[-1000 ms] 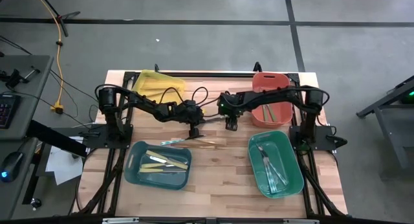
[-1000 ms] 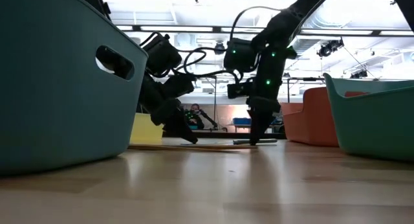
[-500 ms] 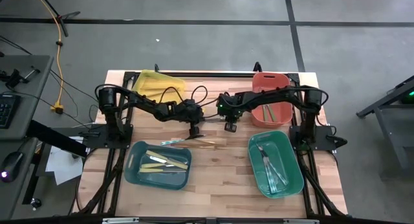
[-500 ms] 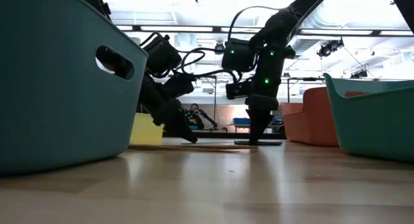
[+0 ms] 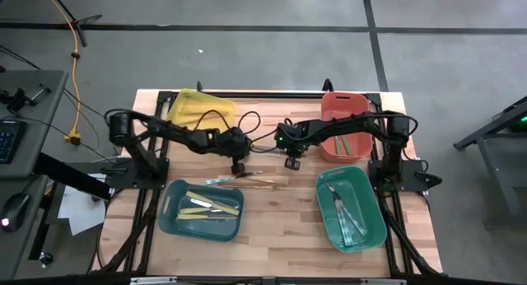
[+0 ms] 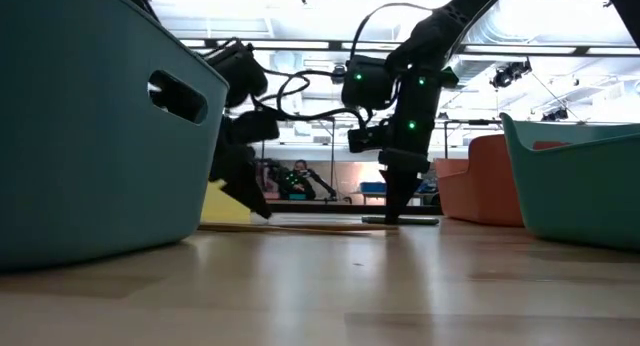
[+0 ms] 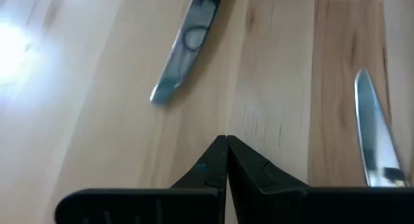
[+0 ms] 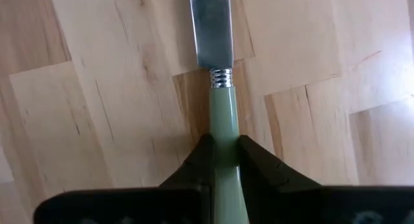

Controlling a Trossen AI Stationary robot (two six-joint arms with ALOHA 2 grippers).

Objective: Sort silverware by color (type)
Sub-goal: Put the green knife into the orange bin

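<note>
My right gripper point(image 5: 291, 162) is shut on a knife with a pale green handle and a silver blade point(image 8: 212, 30) at the table's middle. It also shows in the low view point(image 6: 400, 212). My left gripper point(image 5: 239, 165) is shut and empty, just above the bare wood point(image 7: 226, 143). Two loose silver-grey knives lie flat on the wood ahead of it, one point(image 7: 187, 46) farther off and one point(image 7: 375, 140) beside it. A teal-tinted utensil point(image 5: 221, 180) and a gold-tan one point(image 5: 262, 182) lie flat between the arms and the near bins. My right gripper pinches the knife's green handle point(image 8: 223, 120) between its two fingers, a little behind the ribbed collar at the blade. The fingers point down from above and stand across the knife. The knife point(image 6: 402, 220) lies level at the table top; whether it is lifted clear I cannot tell.
A yellow bin point(image 5: 200, 106) stands at the far left and a red bin point(image 5: 333, 104) at the far right. A blue-teal bin point(image 5: 169, 211) with cream utensils stands near left. A green bin point(image 5: 375, 211) with silver ones stands near right.
My left gripper has gone a little toward the table's left edge, away from my right gripper, staying shut and low. My right gripper has stayed almost in place on the knife.
</note>
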